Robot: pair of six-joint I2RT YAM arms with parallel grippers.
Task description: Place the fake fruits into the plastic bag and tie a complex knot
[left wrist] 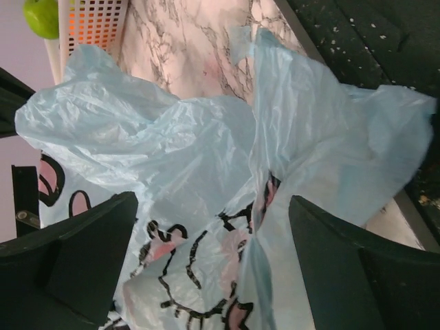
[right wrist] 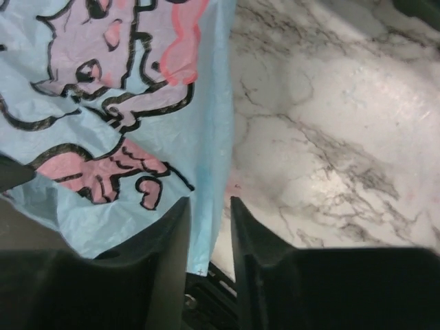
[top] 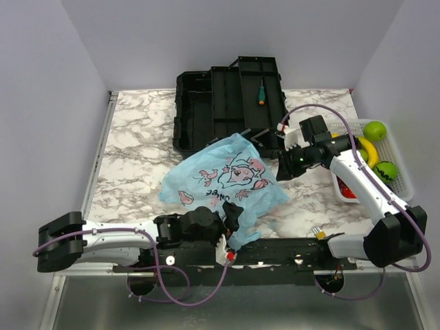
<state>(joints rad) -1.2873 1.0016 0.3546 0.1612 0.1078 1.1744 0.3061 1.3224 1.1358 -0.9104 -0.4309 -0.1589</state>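
Note:
The light-blue plastic bag with its pink and dark print lies crumpled in the middle of the table; no knot shows. My left gripper is at the bag's near edge, jaws wide open with bag plastic between the fingers. My right gripper is at the bag's right edge; its jaws stand a narrow gap apart, with the bag's edge hanging in the gap. The fake fruits sit in the white basket at the right: two green ones, the banana and a red one.
A black compartment tray stands at the back, with a green-handled screwdriver in it. A black rail runs along the near edge. The left wrist view also shows a green fruit and the basket.

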